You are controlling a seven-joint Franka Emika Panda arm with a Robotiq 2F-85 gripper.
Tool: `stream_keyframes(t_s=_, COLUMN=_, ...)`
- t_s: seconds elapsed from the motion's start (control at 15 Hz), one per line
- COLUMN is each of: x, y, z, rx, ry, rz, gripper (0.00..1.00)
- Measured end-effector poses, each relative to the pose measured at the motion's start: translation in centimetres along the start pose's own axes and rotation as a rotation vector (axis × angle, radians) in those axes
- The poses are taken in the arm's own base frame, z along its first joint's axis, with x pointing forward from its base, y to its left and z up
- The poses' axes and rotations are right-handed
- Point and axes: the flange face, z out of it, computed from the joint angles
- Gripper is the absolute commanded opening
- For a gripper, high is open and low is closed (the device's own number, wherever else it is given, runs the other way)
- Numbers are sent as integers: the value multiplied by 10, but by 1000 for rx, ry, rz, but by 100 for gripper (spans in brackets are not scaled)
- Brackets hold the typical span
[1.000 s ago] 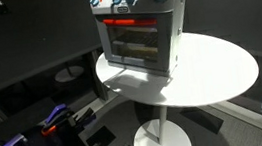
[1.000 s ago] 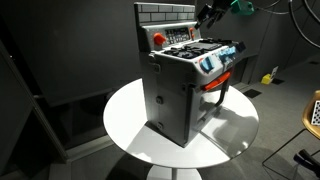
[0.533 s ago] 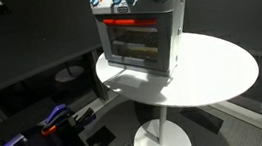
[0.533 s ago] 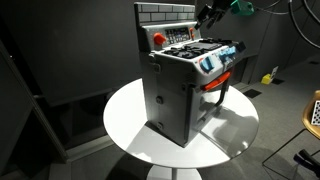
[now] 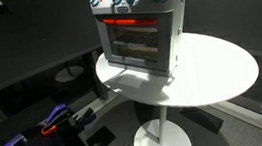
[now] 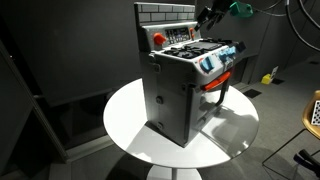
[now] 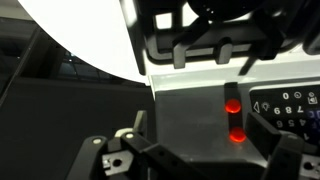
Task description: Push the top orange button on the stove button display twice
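The grey toy stove (image 5: 139, 40) stands on a round white table (image 5: 217, 73), with its red bar handle (image 5: 125, 24) above the windowed door. It also shows in an exterior view (image 6: 185, 85). My gripper (image 6: 209, 15) hovers by the stove's upright back panel (image 6: 165, 20), above the knobs. In the wrist view the gripper (image 7: 205, 160) is open and empty, its fingers (image 7: 130, 150) wide apart. Two glowing orange buttons (image 7: 232, 104) sit one over the other on the grey panel, just ahead of the jaws, beside a dark icon display (image 7: 288, 105). No finger touches them.
Red and blue knobs (image 6: 215, 62) line the stove's top front edge, with a red round knob (image 6: 157, 37) on the back panel. The table stands on a single pedestal (image 5: 158, 130). Dark floor lies around it.
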Motion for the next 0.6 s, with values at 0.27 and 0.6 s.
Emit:
stream_keyframes(t_s=0.27, x=4, y=1, z=2, rx=0, ry=7, rz=0, gripper=100)
stream_keyframes(t_s=0.6, x=8, y=3, z=11, rx=1, ry=8, rz=2, gripper=100)
